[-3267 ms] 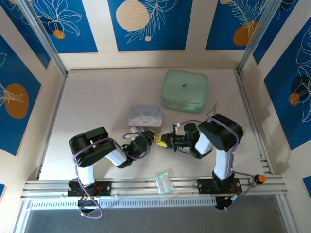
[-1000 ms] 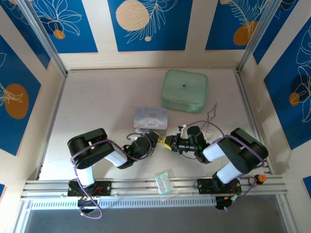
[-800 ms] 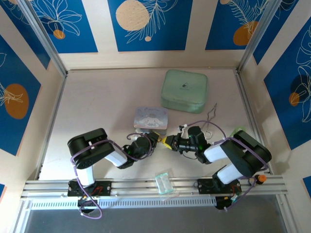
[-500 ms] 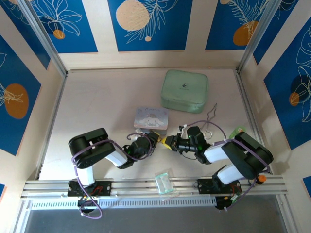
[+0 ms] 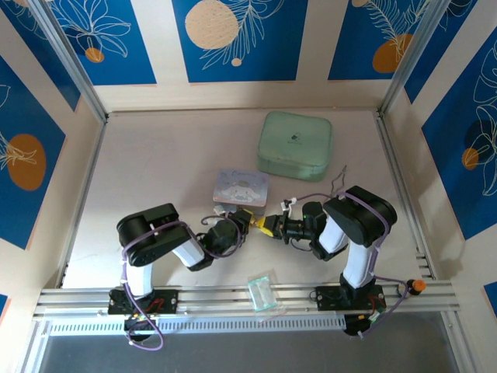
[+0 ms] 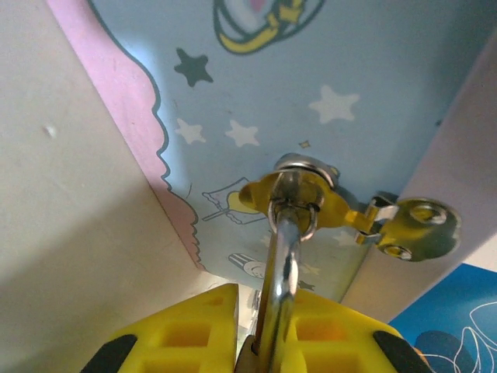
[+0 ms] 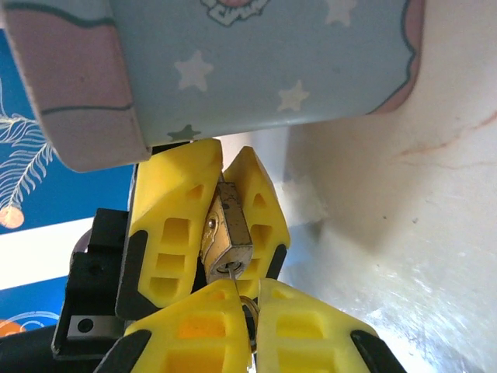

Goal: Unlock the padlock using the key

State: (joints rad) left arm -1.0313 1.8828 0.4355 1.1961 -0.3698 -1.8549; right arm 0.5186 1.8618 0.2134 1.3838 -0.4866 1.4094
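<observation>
The brass padlock [image 7: 229, 225] is clamped between the yellow fingers [image 7: 172, 225] of my left gripper [image 5: 245, 221], which is shut on it. Its silver shackle [image 6: 283, 264] runs up from the left gripper [image 6: 260, 346] to the brass clasp [image 6: 299, 186] on the pastel cartoon tin [image 6: 373, 70]. The thin silver key [image 7: 243, 289] is pinched in my right gripper [image 7: 250, 311], which is shut on it. The key's blade tip sits in the keyhole on the padlock's bottom face. In the top view the right gripper [image 5: 269, 227] meets the left one just in front of the tin [image 5: 241, 186].
A mint-green case [image 5: 295, 145] lies behind the tin. A clear plastic packet [image 5: 262, 291] rests on the front rail. Silver wire loops [image 5: 335, 186] lie just behind the right arm. A brass hasp [image 6: 411, 229] hangs from the tin's edge.
The right arm's elbow has swung from the far right back in and up over its base. Both grippers stay together at the padlock. The tin has barely shifted.
</observation>
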